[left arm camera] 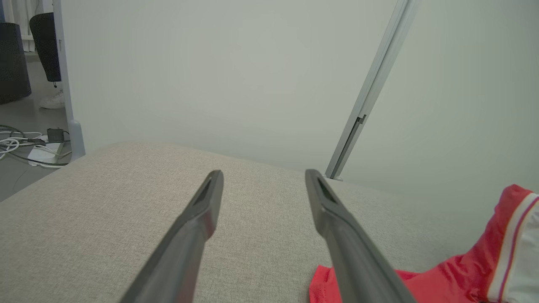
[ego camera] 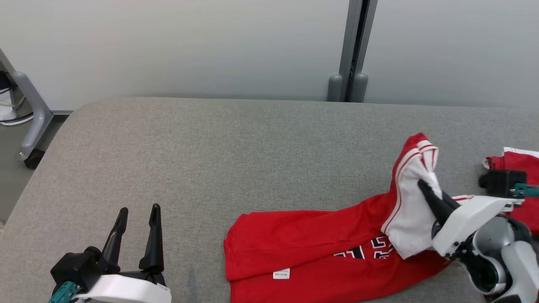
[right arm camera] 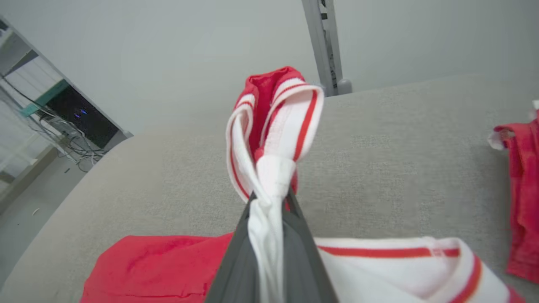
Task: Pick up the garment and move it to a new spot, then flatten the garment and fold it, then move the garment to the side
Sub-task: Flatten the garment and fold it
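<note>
The garment [ego camera: 303,248] is a red jersey with white, red-striped trim, lying on the grey padded table [ego camera: 210,160] at the front right. My right gripper [ego camera: 422,185] is shut on a bunched white sleeve, which it holds raised above the table; in the right wrist view the sleeve [right arm camera: 273,126] stands up from between the fingers [right arm camera: 236,256]. My left gripper [ego camera: 139,210] is open at the front left, above bare table, well left of the garment. The left wrist view shows the garment's edge [left arm camera: 463,269] at the lower right of my left gripper [left arm camera: 263,174].
Another red and white piece of cloth [ego camera: 520,168] lies at the table's right edge, behind the right arm. A grey partition post [ego camera: 353,50] stands behind the table. A wheeled stand leg [ego camera: 31,113] and cables are on the floor at the far left.
</note>
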### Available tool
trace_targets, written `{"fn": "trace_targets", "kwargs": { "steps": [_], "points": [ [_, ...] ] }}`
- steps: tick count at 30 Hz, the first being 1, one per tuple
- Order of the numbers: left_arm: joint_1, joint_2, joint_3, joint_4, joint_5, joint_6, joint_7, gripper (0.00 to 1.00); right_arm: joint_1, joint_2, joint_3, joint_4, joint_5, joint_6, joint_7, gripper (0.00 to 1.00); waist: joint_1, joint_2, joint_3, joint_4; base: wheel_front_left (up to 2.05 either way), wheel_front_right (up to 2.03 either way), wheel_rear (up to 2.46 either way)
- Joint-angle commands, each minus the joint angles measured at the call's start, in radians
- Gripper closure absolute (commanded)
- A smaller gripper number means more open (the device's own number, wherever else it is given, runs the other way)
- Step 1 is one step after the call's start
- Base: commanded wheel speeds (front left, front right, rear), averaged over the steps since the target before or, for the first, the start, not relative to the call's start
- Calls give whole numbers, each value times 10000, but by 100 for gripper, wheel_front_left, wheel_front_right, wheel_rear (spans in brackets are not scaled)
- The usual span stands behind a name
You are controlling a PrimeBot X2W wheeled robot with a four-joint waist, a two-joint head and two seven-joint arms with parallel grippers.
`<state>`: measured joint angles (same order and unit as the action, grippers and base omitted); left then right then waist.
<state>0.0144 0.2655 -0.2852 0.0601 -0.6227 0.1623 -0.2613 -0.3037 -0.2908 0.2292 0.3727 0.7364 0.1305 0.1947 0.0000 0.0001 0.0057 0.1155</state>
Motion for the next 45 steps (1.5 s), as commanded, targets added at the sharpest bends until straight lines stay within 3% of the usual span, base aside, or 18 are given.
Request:
{"fn": "trace_targets", "kwargs": {
  "steps": [1, 6, 12, 24, 33, 35, 36, 41, 45],
  "points": [
    [51, 49, 18, -8, -25, 7, 4, 0, 293, 186, 31, -531, -95, 6, 312, 100, 0, -1, -36, 90, 0, 0, 0],
    [31, 63, -38, -12, -40, 14, 68, 0, 1010, 957, 370, -2193, -234, 6, 1289, 100, 0, -1, 5, 418, 0, 0, 0],
    [-180, 20, -121, 68, -63, -60, 98, 0, 1237, 1841, 963, -2584, -357, 6, 1870, 100, 0, -1, 139, 994, 0, 0, 0],
    [-446, -80, -288, 416, -98, -255, 88, 0, 524, 2362, 1672, -803, -616, 6, 1073, 100, 0, -1, 309, 2043, 0, 0, 0],
    [-549, -135, -350, 560, -45, -325, 54, 0, -316, 2373, 3013, 783, 549, 6, 20, 100, 0, -1, 364, 2371, 0, 0, 0],
    [-562, -145, -332, 581, -38, -321, 40, 0, -495, 2376, 3231, 1090, 695, 6, -175, 51, 0, -1, 351, 2370, 0, 0, 0],
    [-554, -147, -315, 584, -32, -317, 39, 0, -560, 2376, 3325, 1201, 787, 6, -259, 0, 0, -1, 338, 2356, 0, 0, 0],
    [-407, -132, -201, 558, -20, -281, 18, 0, -866, 2374, 3579, 1230, 1276, 6, -822, 0, 0, -1, 222, 2117, 0, 0, 0],
    [-188, -120, -23, 476, -19, -221, -10, 0, -951, 2291, 3630, 395, 1774, 6, -1175, 0, 0, -1, 76, 1795, 0, 0, 0]
  ]
}}
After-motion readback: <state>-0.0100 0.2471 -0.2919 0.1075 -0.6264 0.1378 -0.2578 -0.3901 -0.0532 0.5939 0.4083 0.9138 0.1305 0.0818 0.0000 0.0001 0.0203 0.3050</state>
